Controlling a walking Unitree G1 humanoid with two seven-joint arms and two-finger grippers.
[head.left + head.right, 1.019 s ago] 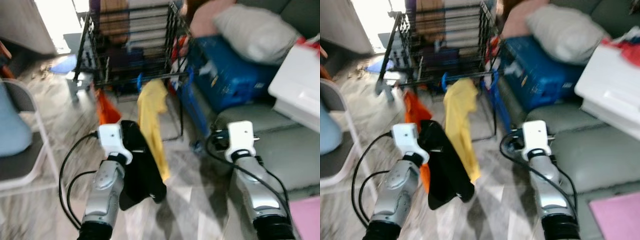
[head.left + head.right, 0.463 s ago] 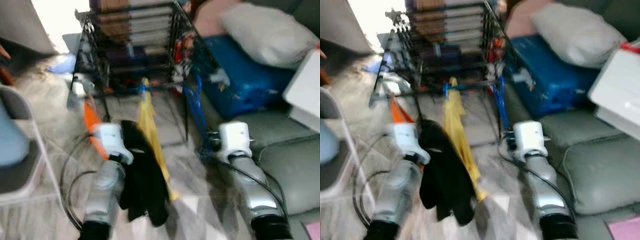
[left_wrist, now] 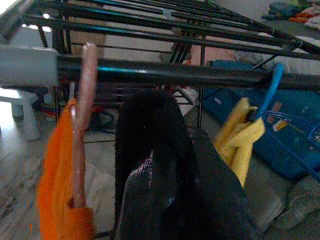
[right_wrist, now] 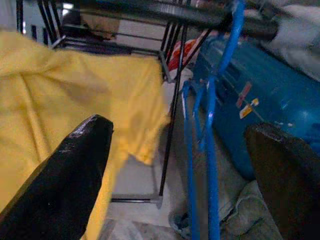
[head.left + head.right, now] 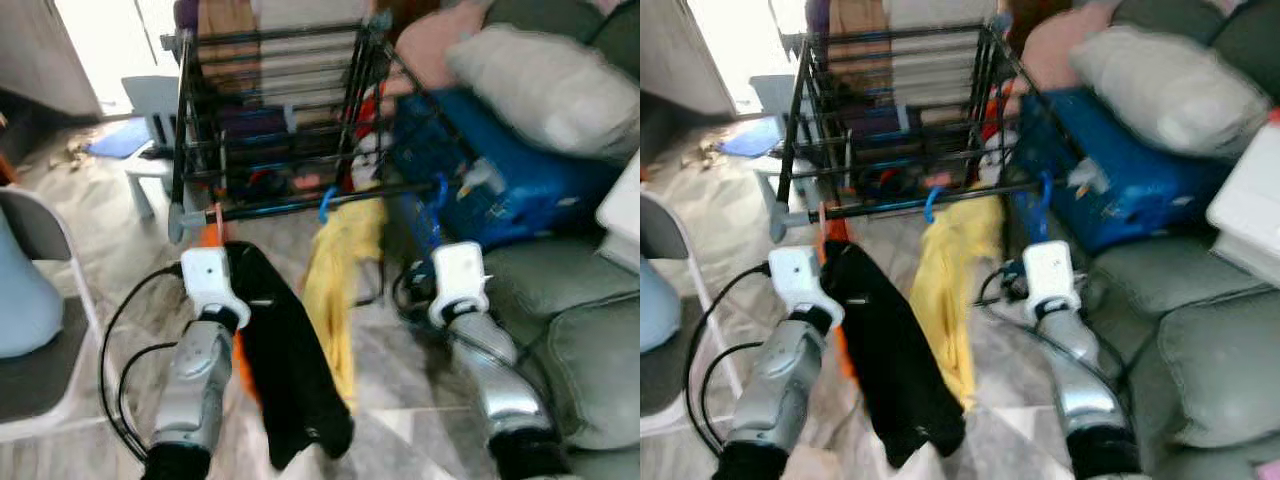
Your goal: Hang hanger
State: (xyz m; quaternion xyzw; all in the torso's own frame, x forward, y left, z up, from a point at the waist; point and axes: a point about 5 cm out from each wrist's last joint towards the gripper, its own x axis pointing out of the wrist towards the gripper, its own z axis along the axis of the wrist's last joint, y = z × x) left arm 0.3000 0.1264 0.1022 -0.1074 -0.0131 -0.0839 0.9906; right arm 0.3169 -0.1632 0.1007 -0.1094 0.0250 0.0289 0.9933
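Note:
A black garment (image 5: 285, 370) hangs from my left gripper (image 3: 165, 195), which is shut on its top, just below the rack's front rail (image 3: 165, 72). The cloth hides the fingers. On that rail hang an orange garment (image 3: 60, 170) on a pink hanger (image 3: 86, 100) and a yellow garment (image 5: 340, 270) on a blue hanger (image 3: 267, 92). My right gripper (image 4: 175, 195) is open, facing the yellow garment (image 4: 65, 100) and empty blue hangers (image 4: 210, 150) at the rail's right end. Its fingers (image 4: 65, 175) stand far apart.
The black wire drying rack (image 5: 270, 100) stands ahead on the grey floor. A blue bag (image 5: 520, 190), a grey pillow (image 5: 540, 75) and a green sofa (image 5: 590, 330) are on the right. A white chair (image 5: 40, 300) is on the left, a white stool (image 5: 150, 110) beyond.
The camera has swung and come nearer the rack. My left gripper with the black garment now sits closer under the front rail, and the right gripper is closer to the yellow garment.

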